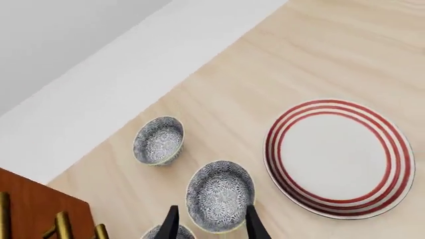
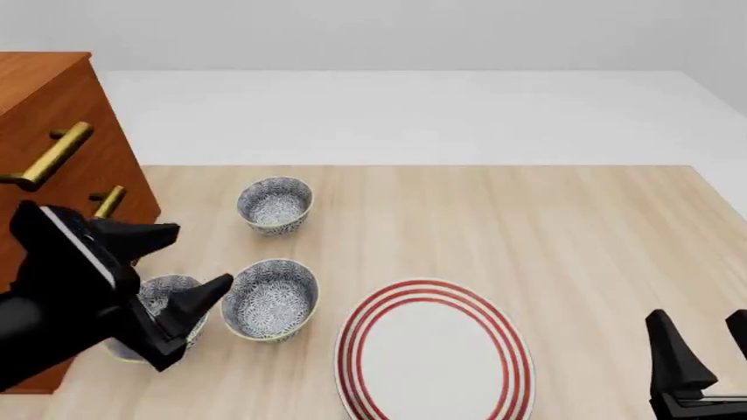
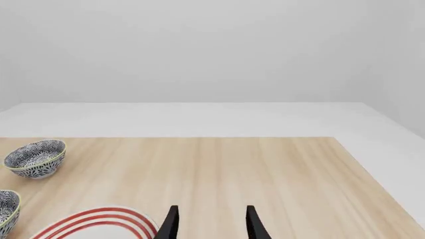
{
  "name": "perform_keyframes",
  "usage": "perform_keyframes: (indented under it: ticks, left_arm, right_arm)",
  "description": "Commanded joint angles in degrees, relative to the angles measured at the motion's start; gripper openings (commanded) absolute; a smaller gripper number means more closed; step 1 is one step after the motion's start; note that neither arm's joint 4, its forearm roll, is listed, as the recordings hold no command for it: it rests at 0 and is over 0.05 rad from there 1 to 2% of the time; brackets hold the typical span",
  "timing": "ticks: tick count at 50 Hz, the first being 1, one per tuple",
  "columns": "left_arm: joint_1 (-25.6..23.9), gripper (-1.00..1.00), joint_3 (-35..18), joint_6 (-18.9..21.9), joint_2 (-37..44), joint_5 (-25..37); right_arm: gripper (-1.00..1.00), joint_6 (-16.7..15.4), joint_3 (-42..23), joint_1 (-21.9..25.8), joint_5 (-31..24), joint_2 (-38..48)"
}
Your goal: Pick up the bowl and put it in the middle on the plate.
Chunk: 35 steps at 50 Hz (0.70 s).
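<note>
Three look-alike blue-and-white bowls stand left of the plate (image 2: 435,359), a white one with red rings. The nearest bowl (image 2: 271,298) lies just left of the plate. My left gripper (image 2: 201,255) hangs open above and left of this bowl; in the left wrist view its fingers frame the bowl (image 1: 220,195) without touching it. A second bowl (image 2: 275,204) sits farther back. The third bowl (image 2: 164,302) is partly hidden behind the left gripper. My right gripper (image 2: 704,328) stands open and empty at the front right, right of the plate (image 3: 99,221).
A brown wooden cabinet (image 2: 70,131) with brass handles (image 2: 52,156) stands at the table's left edge, close behind the left arm. The table's back edge meets a white floor.
</note>
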<state>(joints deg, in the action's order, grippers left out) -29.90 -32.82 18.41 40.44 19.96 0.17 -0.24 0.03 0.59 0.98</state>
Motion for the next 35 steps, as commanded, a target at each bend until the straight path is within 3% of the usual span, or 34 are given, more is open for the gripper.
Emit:
perform_keyframes:
  ticks: [1, 11, 17, 18, 20, 26, 35]
  left_arm:
    - [-4.35, 1.00, -0.13, 3.55, 8.11, 3.14]
    - [-4.53, 1.00, 2.00, 6.90, 9.60, 2.22]
    - [-6.66, 1.00, 2.33, 5.89, 11.96, 2.55]
    - [-6.48, 1.00, 3.05, 7.63, 12.43, 2.28]
    - [-6.54, 1.00, 2.64, 7.07, 12.64, 2.43]
    - [-5.45, 1.00, 2.90, 10.39, 13.94, 2.91]
    - [-6.08, 1.00, 2.84, 11.71, 16.02, 2.77]
  right_arm:
    - [1.00, 0.02, 0.01, -0.01, 0.04, 0.04]
    - [1.00, 0.04, 0.01, 0.00, 0.03, 0.03]
    - [1.00, -0.02, 0.01, 0.01, 0.02, -0.01]
    - [1.00, -0.01, 0.01, 0.00, 0.01, -0.02]
    - [1.00, -0.02, 0.01, 0.00, 0.02, -0.01]
    - [1.00, 0.00, 0.01, 0.00, 0.02, 0.00]
    - [1.00, 0.01, 0.01, -0.01, 0.02, 0.00]
